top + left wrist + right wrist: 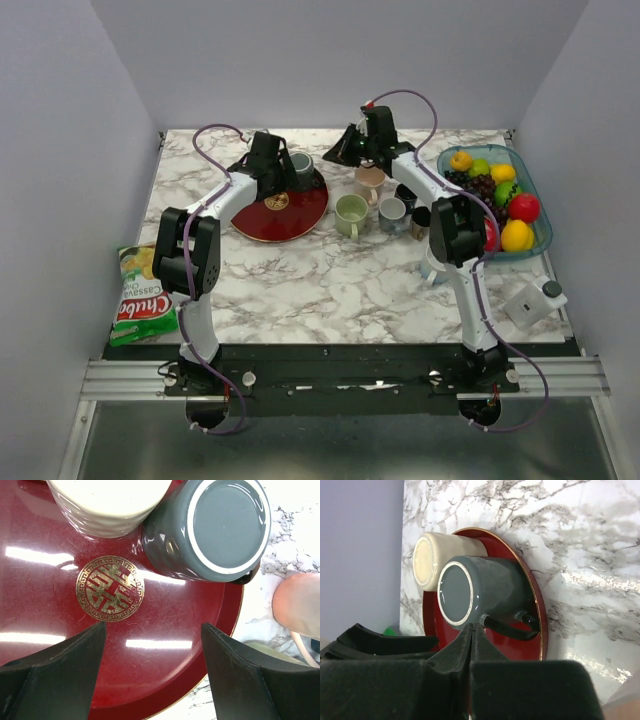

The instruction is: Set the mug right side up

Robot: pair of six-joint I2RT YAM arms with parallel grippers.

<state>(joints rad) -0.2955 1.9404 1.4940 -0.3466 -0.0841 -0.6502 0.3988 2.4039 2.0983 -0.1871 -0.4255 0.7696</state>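
Overhead and wrist views of a marble table point(330, 280) with two arms reaching toward its far side.

**Task object.** The grey mug point(490, 587) stands upside down, base up, on the red plate point(50, 605), close to the plate's right rim. Its black handle point(507, 629) points toward the right arm. A cream mug point(427, 560), also base up, stands just beside it on the same plate. The two look close enough to touch, but contact cannot be confirmed.

**Left arm.** The left gripper point(153, 627) hangs over the plate with its fingers spread wide and nothing between them. The plate's gold emblem point(110, 588) lies just ahead of the left finger, and both inverted mugs lie beyond it.

**Right arm.** The right gripper point(471, 630) is level with the grey mug, its fingers pressed together with no gap visible. The fingertips line up with the near end of the handle. Whether they pinch or touch it cannot be told.

**Surroundings.** A pink mug point(370, 178) stands upright on the marble below the right arm, right of the plate. A green mug point(350, 213) stands upright nearer the arm bases, with several further mugs to its right. A clear blue tray point(535, 190) of fruit sits at the right edge, and a bag of chips point(140, 295) hangs over the left edge.
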